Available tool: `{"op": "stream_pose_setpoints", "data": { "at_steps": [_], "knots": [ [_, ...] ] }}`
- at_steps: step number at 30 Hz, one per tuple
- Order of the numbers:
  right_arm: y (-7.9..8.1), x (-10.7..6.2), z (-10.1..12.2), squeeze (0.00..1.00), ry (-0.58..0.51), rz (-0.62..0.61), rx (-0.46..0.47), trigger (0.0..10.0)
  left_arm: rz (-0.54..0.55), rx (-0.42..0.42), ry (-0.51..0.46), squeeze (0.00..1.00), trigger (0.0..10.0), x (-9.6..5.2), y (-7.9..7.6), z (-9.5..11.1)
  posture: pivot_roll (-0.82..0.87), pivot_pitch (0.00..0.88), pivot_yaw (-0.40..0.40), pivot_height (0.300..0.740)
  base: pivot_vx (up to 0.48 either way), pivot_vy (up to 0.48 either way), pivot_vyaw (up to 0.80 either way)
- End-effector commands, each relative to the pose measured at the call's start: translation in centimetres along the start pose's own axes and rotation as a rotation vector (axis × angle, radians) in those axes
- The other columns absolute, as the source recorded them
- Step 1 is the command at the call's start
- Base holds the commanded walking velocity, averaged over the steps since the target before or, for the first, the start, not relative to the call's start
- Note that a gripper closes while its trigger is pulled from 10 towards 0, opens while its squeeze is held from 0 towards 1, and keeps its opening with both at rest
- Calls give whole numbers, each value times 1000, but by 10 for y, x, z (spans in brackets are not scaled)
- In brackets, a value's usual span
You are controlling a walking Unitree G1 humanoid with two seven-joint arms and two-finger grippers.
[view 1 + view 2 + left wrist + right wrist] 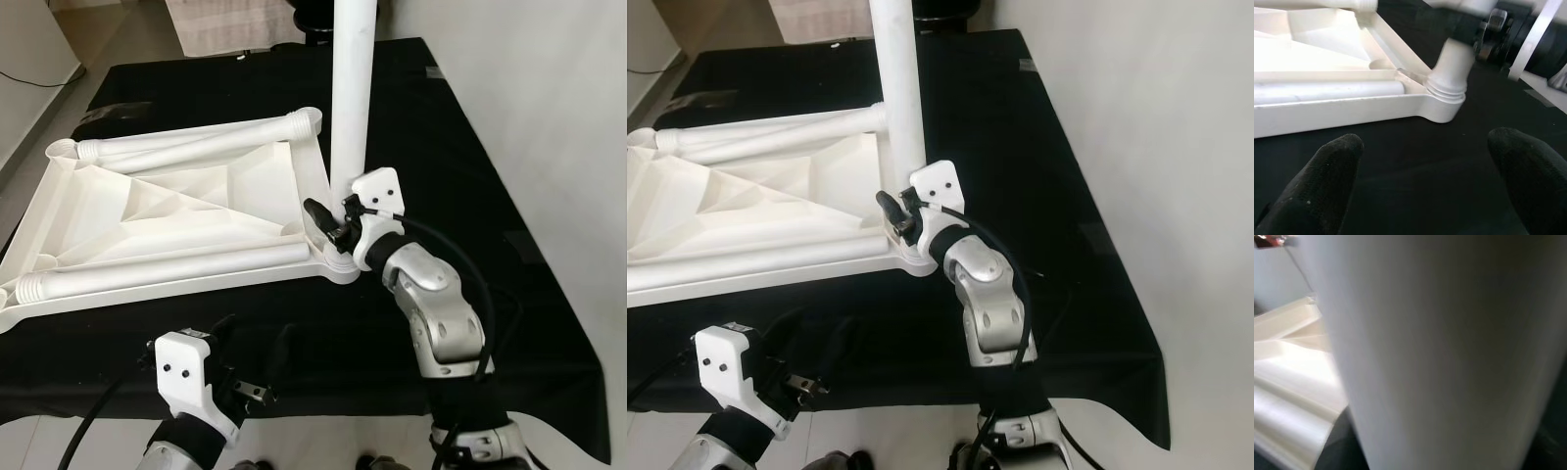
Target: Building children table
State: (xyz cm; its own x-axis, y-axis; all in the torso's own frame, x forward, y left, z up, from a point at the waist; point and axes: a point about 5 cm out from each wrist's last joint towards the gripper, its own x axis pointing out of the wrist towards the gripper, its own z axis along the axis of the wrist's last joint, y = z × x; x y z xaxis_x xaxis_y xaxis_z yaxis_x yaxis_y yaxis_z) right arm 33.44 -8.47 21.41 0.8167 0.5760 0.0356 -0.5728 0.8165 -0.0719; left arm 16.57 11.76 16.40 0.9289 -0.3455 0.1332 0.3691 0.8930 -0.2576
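Tabletop (176, 211), white plastic and turned underside up, lies on a black cloth (460, 137) that covers the work surface. Its ribbed underside faces the camera, and three loose white legs rest on it: two legs (196, 142) along the far edge, another leg (157, 272) along the near edge. At the near right corner of the tabletop a fourth leg (353, 88) stands upright in its corner socket (1445, 95), rising out of the top of the head views.

Right gripper (338, 217) sits at the base of this upright leg, just above the socket, its black fingers (321, 217) wrapped against the tube, apparently pinching it, though the far finger is hidden behind the leg. In the right wrist view the leg's white surface is pressed up close to the lens and badly blurred.

Left gripper (257, 364) hovers low over the cloth at the near edge of the work surface, in front of the tabletop's near rim and apart from it. Its two fingertips (1327, 166) are spread wide with nothing between them, pointed toward the socket corner.
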Motion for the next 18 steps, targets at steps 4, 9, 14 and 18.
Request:
{"op": "stream_pose_setpoints", "data": {
  "at_steps": [4,9,14,18],
  "knots": [
    [-1,3,6,1000,-31,237,27,10000,7,-12,31,0,10000,-2,0,-6,18,241,10,740,0,0,0],
    [-2,-1,17,973,-54,524,-115,10000,7,-13,31,0,10000,-3,-2,-6,33,243,8,740,0,0,0],
    [-18,2,20,0,-9,676,-159,10000,6,-14,35,0,10000,-5,-4,-6,55,250,6,740,0,0,0],
    [-24,0,23,0,8,779,-143,10000,4,-15,38,0,10000,-6,-6,-5,60,255,8,740,0,0,0]
  ]
}}
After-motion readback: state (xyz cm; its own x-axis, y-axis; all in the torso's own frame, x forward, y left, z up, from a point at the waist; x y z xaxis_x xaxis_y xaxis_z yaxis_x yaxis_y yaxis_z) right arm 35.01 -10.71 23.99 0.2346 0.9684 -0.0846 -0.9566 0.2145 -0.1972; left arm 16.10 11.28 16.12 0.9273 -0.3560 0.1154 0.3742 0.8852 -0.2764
